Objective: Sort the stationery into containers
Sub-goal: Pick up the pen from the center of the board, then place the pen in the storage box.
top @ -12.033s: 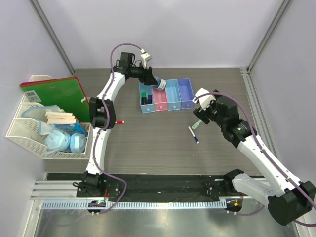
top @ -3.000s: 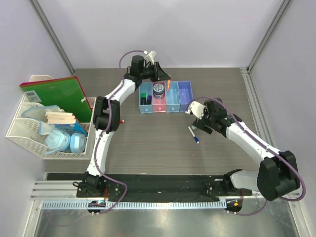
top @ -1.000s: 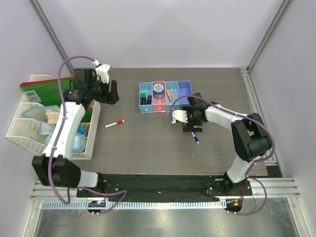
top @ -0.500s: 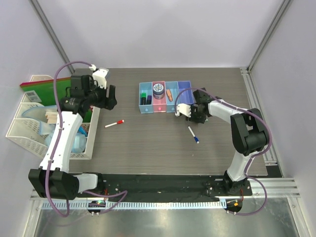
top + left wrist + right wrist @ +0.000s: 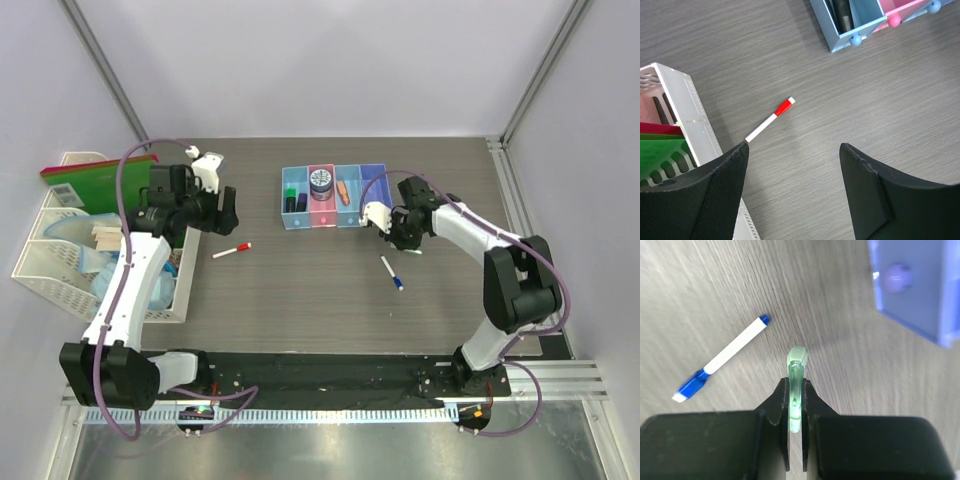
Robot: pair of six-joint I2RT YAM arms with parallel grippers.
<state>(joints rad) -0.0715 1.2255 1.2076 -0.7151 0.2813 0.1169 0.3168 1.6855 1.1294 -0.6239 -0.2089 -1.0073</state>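
Green-white bottle [image 5: 796, 362]: tiny, probably light and slick; right hand [image 5: 795, 388] clamped across its body, tip protruding; left hand [image 5: 793, 150] wide, empty.

The left gripper [image 5: 793, 152] is hovering with jaws spread wide, while the right arm is bending inward, its right gripper [image 5: 795, 390] pinching a tiny green bottle [image 5: 796, 360].
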